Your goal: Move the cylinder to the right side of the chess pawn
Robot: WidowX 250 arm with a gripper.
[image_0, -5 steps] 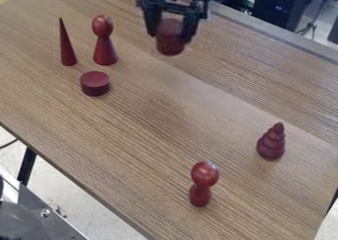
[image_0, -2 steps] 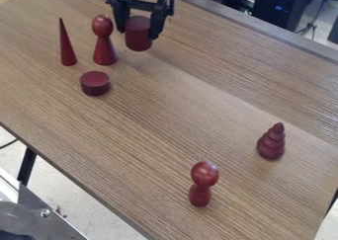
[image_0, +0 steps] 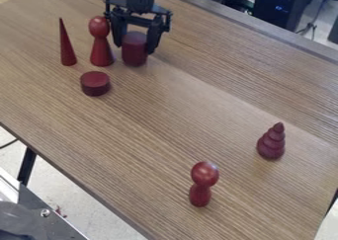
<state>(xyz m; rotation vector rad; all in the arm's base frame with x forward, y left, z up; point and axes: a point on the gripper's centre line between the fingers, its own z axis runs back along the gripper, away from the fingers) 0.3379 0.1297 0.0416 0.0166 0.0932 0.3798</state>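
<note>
The black gripper (image_0: 135,47) hangs at the upper left of the table, shut on a tall dark red cylinder (image_0: 135,54). The cylinder is upright and low, at or just above the tabletop; I cannot tell whether it touches. Just left of it stands a red chess pawn (image_0: 101,46) with a round head and flared base, a narrow gap between their bases. A short flat cylinder (image_0: 95,84) sits in front of that pawn. Another round-headed pawn-like piece (image_0: 200,183) stands near the table's front edge.
A slim red cone (image_0: 67,46) stands left of the upper pawn. A tiered dark red piece (image_0: 272,142) is at the right. The wooden table (image_0: 172,120) has its near edge running diagonally from the left to the bottom, with a metal part (image_0: 39,219) below it.
The gripper has moved left with the tall cylinder, then lowered beside the upper pawn. That pawn has shifted slightly to the left.
</note>
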